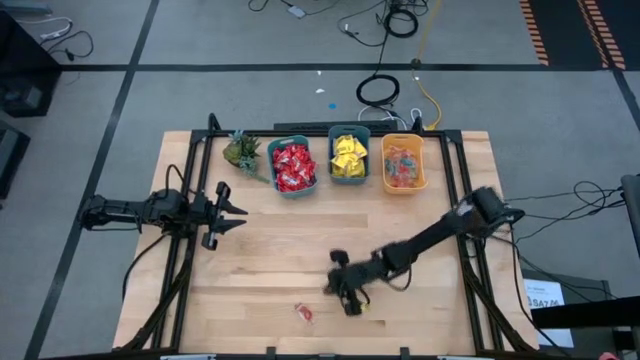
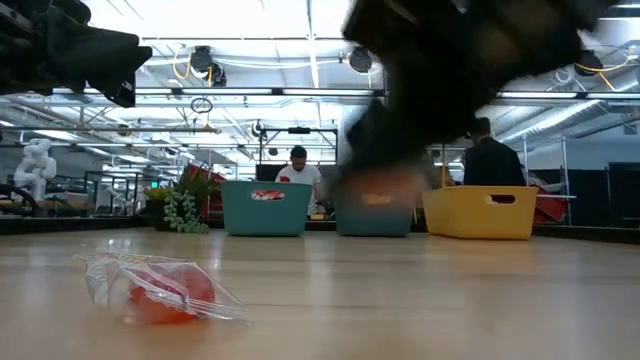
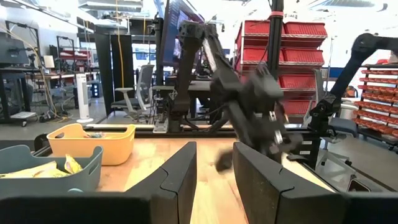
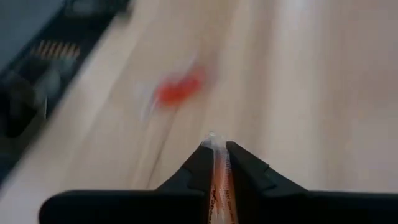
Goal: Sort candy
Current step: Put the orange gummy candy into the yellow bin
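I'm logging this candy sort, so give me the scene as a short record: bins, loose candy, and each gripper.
bins: red candy bin, yellow candy bin, orange bin, in a row at the table's far edge
loose candy: red piece alone near the front edge
right gripper: shut on a thin wrapped candy, near the red piece
left gripper: waiting at the table's left, holding nothing

The right gripper (image 2: 440,90) shows in the low view only as a dark smear, hiding part of the middle bin (image 2: 372,212). In the right wrist view the red candy (image 4: 178,89) is blurred; the thin wrapper (image 4: 217,177) between the fingers cannot be identified.
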Motion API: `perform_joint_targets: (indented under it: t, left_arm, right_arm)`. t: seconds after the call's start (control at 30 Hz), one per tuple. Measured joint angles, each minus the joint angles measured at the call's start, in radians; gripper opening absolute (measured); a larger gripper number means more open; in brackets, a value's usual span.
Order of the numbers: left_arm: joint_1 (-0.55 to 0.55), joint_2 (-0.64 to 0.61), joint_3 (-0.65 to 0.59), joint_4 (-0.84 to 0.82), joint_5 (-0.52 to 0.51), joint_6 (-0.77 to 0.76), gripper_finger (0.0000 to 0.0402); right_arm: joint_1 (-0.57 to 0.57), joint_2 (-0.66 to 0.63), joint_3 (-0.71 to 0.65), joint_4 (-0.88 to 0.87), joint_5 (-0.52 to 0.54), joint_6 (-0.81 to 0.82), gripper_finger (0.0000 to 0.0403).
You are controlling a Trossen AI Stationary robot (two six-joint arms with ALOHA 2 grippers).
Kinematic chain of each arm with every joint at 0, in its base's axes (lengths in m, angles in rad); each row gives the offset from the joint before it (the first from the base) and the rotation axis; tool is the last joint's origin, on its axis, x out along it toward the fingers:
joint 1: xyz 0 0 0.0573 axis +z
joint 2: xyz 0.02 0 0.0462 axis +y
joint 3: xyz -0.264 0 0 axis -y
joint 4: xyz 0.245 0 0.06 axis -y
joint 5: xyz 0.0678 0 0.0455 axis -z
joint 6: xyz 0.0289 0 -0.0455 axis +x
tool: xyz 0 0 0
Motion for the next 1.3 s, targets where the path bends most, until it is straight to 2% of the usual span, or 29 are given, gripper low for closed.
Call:
perform_joint_targets:
  t: [0.23,0.4,0.57,0.73,1.1,1.2,1.3]
  left_arm:
    - [0.0,0.0,0.0,0.001,0.0,0.0,0.0114]
    - [0.0,0.0,0.0,0.001,0.0,0.0,0.0114]
    - [0.0,0.0,0.0,0.0,0.0,0.0,0.0114]
    - [0.0,0.0,0.0,0.0,0.0,0.0,0.0114]
    - [0.0,0.0,0.0,0.0,0.0,0.0,0.0114]
    - [0.0,0.0,0.0,0.0,0.0,0.0,0.0114]
    - [0.0,0.0,0.0,0.0,0.0,0.0,0.0114]
  right_arm:
    - [-0.151,-0.236,0.002,-0.157,0.038,0.032,0.0007]
    - [-0.337,-0.401,0.004,-0.336,0.056,0.2,0.0008]
    - [-0.509,-0.518,0.004,-0.459,0.068,0.21,0.0008]
    - [-0.661,-0.584,0.003,-0.573,0.122,0.213,0.0008]
    - [-0.938,-0.628,0.004,-0.837,0.124,0.209,0.0009]
    - [-0.991,-0.629,0.004,-0.898,0.125,0.177,0.0023]
    - [-1.039,-0.629,0.004,-0.954,0.123,0.159,0.0057]
